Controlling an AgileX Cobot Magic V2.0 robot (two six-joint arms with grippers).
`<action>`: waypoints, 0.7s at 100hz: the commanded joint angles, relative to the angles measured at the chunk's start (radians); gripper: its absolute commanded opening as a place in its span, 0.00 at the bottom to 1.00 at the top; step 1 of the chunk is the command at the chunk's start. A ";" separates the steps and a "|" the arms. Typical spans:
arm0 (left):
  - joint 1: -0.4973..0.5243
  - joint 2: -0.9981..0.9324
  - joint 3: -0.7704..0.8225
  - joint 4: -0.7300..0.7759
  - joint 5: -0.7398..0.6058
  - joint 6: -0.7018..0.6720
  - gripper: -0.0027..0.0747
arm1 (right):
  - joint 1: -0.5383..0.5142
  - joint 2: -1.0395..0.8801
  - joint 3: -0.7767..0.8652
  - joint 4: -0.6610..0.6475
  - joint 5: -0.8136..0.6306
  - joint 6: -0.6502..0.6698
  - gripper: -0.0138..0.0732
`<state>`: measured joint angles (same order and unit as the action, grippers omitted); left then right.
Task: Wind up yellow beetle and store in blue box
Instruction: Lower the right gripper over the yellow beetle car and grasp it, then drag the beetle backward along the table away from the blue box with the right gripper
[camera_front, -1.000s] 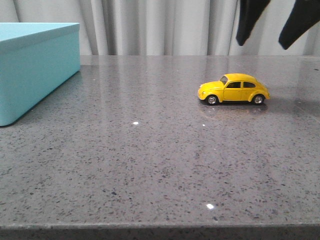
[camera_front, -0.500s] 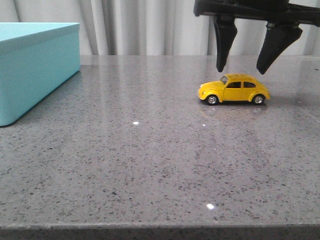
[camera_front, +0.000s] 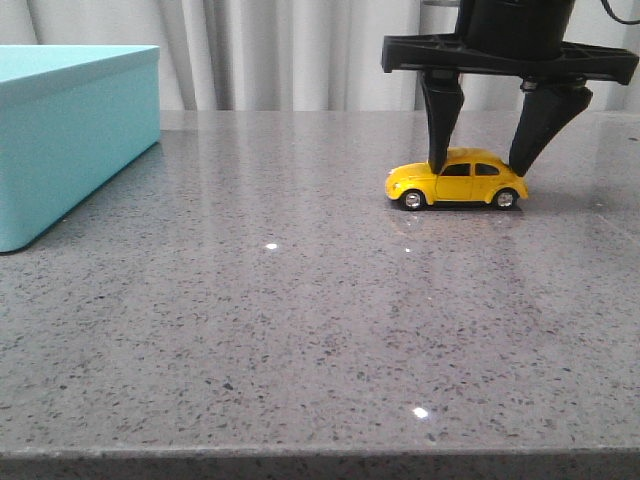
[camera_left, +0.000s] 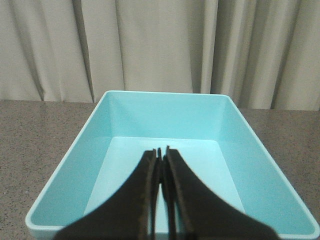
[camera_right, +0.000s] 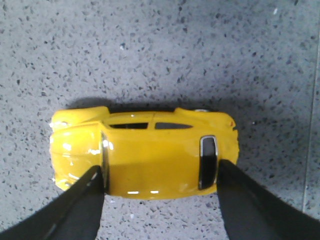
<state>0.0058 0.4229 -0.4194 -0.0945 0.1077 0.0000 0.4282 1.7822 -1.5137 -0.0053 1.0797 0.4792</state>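
Note:
The yellow beetle (camera_front: 457, 181) stands on its wheels on the grey stone table at the right, nose pointing left. My right gripper (camera_front: 478, 166) is open and reaches down over it, one finger at the windscreen and the other at the rear window. In the right wrist view the beetle (camera_right: 150, 150) lies crosswise between the fingers of that gripper (camera_right: 160, 172), whose tips sit against or very near its body. The blue box (camera_front: 70, 140) stands at the far left. My left gripper (camera_left: 159, 151) hangs shut and empty over the open blue box (camera_left: 165, 107).
The speckled grey table (camera_front: 300, 320) runs to a front edge near the bottom of the front view. Pale curtains (camera_front: 300, 50) hang behind it. Nothing lies inside the box.
My right gripper has come down from above until its fingers straddle the beetle. The beetle has shifted slightly to the left. The jaw spread looks unchanged.

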 joint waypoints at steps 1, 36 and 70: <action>0.001 0.014 -0.038 -0.008 -0.084 -0.011 0.01 | 0.001 -0.046 -0.032 -0.022 -0.028 0.001 0.72; 0.001 0.014 -0.038 -0.008 -0.084 -0.011 0.01 | -0.026 -0.046 -0.032 -0.111 0.042 0.001 0.72; 0.001 0.014 -0.038 -0.008 -0.084 -0.011 0.01 | -0.118 -0.046 -0.031 -0.224 0.140 0.001 0.72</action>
<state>0.0058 0.4229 -0.4194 -0.0945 0.1077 0.0000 0.3382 1.7822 -1.5186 -0.1532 1.1939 0.4815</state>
